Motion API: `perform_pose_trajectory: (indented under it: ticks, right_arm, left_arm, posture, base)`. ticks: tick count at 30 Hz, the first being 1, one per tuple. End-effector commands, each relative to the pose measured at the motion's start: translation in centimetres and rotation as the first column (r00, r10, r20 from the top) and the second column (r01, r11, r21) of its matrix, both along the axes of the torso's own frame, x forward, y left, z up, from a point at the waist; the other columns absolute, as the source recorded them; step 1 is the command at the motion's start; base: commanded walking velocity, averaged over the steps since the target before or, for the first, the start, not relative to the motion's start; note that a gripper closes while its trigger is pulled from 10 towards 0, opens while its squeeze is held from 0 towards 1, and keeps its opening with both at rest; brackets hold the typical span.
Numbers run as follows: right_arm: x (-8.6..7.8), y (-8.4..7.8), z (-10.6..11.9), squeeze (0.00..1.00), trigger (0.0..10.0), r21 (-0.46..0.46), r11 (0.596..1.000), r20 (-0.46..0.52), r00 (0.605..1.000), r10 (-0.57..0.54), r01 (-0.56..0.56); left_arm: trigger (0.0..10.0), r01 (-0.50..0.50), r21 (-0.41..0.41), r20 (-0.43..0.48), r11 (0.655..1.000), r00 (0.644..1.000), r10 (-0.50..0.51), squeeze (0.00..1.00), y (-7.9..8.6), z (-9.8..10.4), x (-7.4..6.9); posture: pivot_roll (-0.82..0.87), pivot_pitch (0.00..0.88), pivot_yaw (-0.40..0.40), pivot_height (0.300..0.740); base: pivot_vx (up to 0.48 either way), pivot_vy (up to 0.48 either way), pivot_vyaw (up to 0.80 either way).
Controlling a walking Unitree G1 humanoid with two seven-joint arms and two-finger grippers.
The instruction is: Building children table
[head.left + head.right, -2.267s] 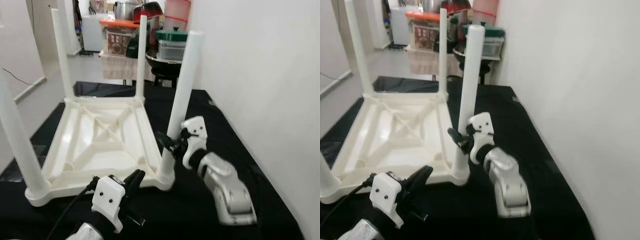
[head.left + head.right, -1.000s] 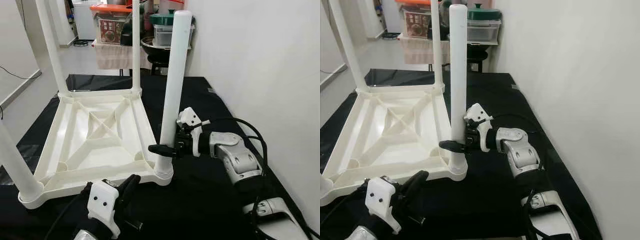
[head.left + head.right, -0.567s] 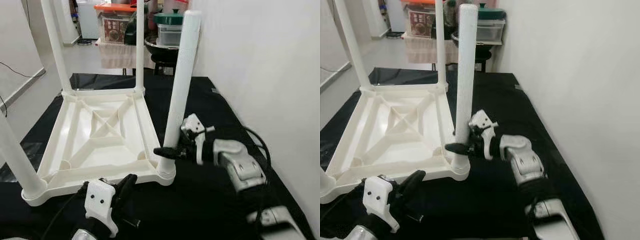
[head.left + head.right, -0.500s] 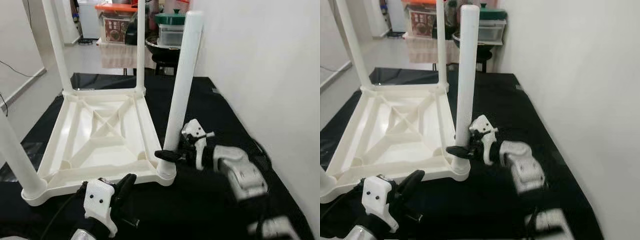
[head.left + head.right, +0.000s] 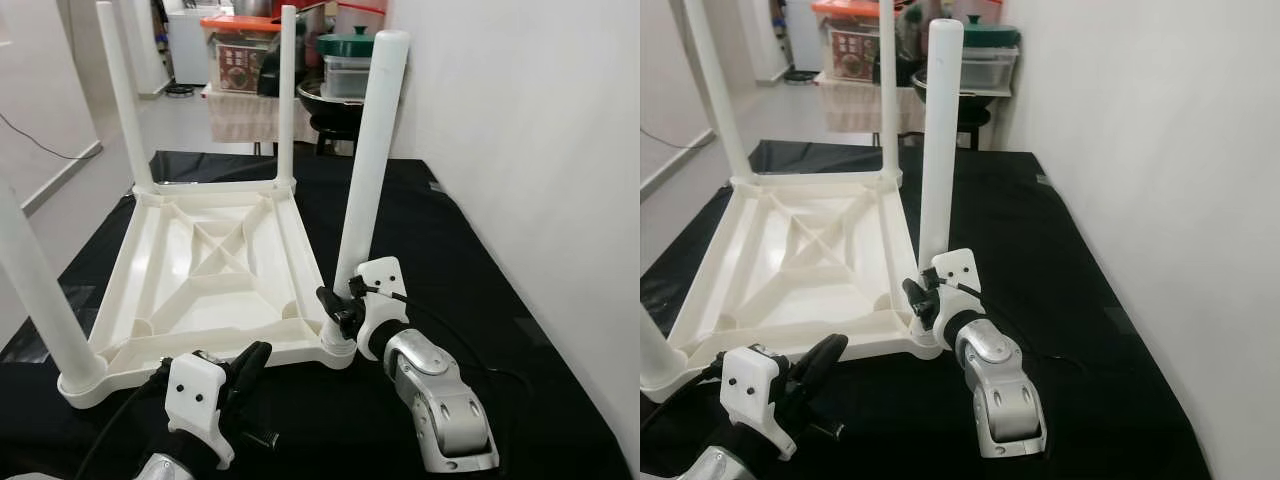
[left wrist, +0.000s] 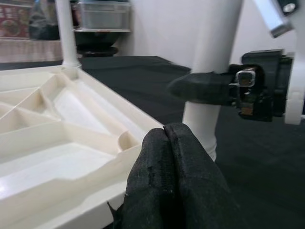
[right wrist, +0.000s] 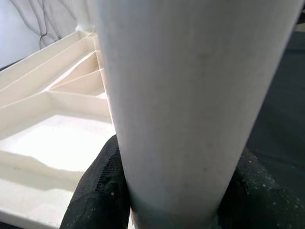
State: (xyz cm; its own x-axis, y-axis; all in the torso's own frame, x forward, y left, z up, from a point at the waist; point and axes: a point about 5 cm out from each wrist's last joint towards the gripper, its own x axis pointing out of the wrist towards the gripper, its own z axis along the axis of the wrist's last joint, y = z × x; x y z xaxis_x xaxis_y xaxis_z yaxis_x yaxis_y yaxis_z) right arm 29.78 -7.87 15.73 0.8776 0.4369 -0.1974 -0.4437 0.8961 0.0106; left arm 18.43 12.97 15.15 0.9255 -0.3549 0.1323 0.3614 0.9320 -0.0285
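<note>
Head pair looks down; wrist cameras sit close.

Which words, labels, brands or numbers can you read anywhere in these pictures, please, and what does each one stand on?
No text can be read in any view.
Printed box under the orange lid at the back: it bears a red label, too small and blurred to read.
Upturned white table, its legs and the black cloth: no markings.
Right tool, shut on the near right leg, and left tool: no legible lettering.
</note>
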Motion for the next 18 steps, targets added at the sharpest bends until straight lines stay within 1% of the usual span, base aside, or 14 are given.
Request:
perform_pose_trajectory:
  ticks: [1, 4, 5, 6, 7, 8, 10, 11, 12, 14, 15, 17, 18]
  right_arm:
    - [-0.2, -0.2, -1.8, 0.0, 10.0, -0.028, 1.0, -0.101, 0.995, 0.003, -0.006]
    - [0.0, -0.2, -1.6, 0.0, 10.0, -0.019, 1.0, -0.099, 0.995, 0.021, -0.023]
    - [0.4, 0.4, 0.1, 1.0, 10.0, 0.052, 0.977, -0.043, 0.977, 0.211, -0.208]
    - [0.4, 0.4, 0.1, 1.0, 10.0, 0.052, 0.977, -0.043, 0.977, 0.211, -0.208]
    - [0.6, 0.2, 0.9, 1.0, 10.0, 0.031, 0.94, 0.012, 0.941, 0.339, -0.339]
    - [0.6, 0.2, 0.9, 1.0, 10.0, 0.031, 0.94, 0.012, 0.941, 0.339, -0.339]
    - [0.8, -0.5, 1.7, 0.99, 10.0, -0.029, 0.874, 0.057, 0.872, 0.485, -0.485]
    - [0.8, -0.5, 1.7, 0.99, 10.0, -0.029, 0.874, 0.057, 0.872, 0.485, -0.485]
    - [1.3, -1.3, 1.9, 0.0, 10.0, -0.062, 0.851, 0.069, 0.849, 0.525, -0.521]
    - [2.4, -2.4, 2.3, 0.0, 10.0, -0.085, 0.827, 0.087, 0.823, 0.561, -0.555]
    - [2.4, -2.4, 2.3, 0.0, 10.0, -0.085, 0.827, 0.087, 0.823, 0.561, -0.555]
    - [3.5, -3.2, 2.9, 0.0, 10.0, -0.049, 0.819, 0.108, 0.812, 0.573, -0.572]
    - [3.5, -3.2, 2.9, 0.0, 10.0, -0.049, 0.819, 0.108, 0.812, 0.573, -0.572]
  left_arm:
    - [9.8, 0.008, -0.006, -0.027, 1.0, 1.0, -0.008, 0.0, 0.0, -0.4, 0.0]
    - [9.8, 0.008, -0.007, -0.026, 1.0, 1.0, -0.008, 0.0, 0.0, -0.4, 0.0]
    - [9.1, 0.015, -0.012, -0.029, 1.0, 0.999, -0.016, 0.0, -0.1, -0.4, 0.1]
    - [9.1, 0.015, -0.012, -0.029, 1.0, 0.999, -0.016, 0.0, -0.1, -0.4, 0.1]
    - [9.1, 0.021, -0.016, -0.03, 1.0, 0.999, -0.022, 0.0, -0.1, -0.4, 0.1]
    - [9.1, 0.021, -0.016, -0.03, 1.0, 0.999, -0.022, 0.0, -0.1, -0.4, 0.1]
    - [9.1, 0.028, -0.021, -0.033, 0.999, 0.999, -0.029, 0.0, -0.2, -0.4, 0.2]
    - [9.1, 0.028, -0.021, -0.033, 0.999, 0.999, -0.029, 0.0, -0.2, -0.4, 0.2]
    - [9.0, 0.03, -0.023, -0.033, 0.999, 0.999, -0.031, 0.0, -0.3, -0.4, 0.2]
    - [9.0, 0.032, -0.024, -0.034, 0.999, 0.999, -0.032, 0.0, -0.3, -0.5, 0.2]
    - [9.0, 0.032, -0.024, -0.034, 0.999, 0.999, -0.032, 0.0, -0.3, -0.5, 0.2]
    - [9.0, 0.032, -0.025, -0.035, 0.999, 0.999, -0.033, 0.0, -0.4, -0.5, 0.3]
    - [9.0, 0.032, -0.025, -0.035, 0.999, 0.999, -0.033, 0.0, -0.4, -0.5, 0.3]
  posture:
    - [0.03, 0.017, -0.081, 0.74]
    - [0.03, 0.016, -0.081, 0.74]
    - [0.04, 0.011, -0.082, 0.74]
    - [0.04, 0.011, -0.082, 0.74]
    - [0.04, 0.006, -0.085, 0.74]
    - [0.04, 0.006, -0.085, 0.74]
    - [0.04, 0.003, -0.087, 0.74]
    - [0.04, 0.003, -0.087, 0.74]
    - [0.05, 0.002, -0.088, 0.74]
    - [0.05, 0.0, -0.092, 0.74]
    - [0.05, 0.0, -0.092, 0.74]
    - [0.06, 0.0, -0.099, 0.74]
    - [0.06, 0.0, -0.099, 0.74]
  base:
    - [0.0, 0.0, 0.0]
    - [0.0, 0.0, 0.0]
    - [0.0, 0.0, 0.0]
    - [0.0, 0.0, 0.0]
    - [0.0, 0.0, 0.0]
    - [0.0, 0.0, 0.0]
    - [0.0, 0.0, 0.0]
    - [0.0, 0.0, 0.0]
    - [0.0, 0.0, 0.0]
    - [0.0, 0.0, 0.0]
    - [0.0, 0.0, 0.0]
    - [0.0, 0.0, 0.0]
    - [0.0, 0.0, 0.0]
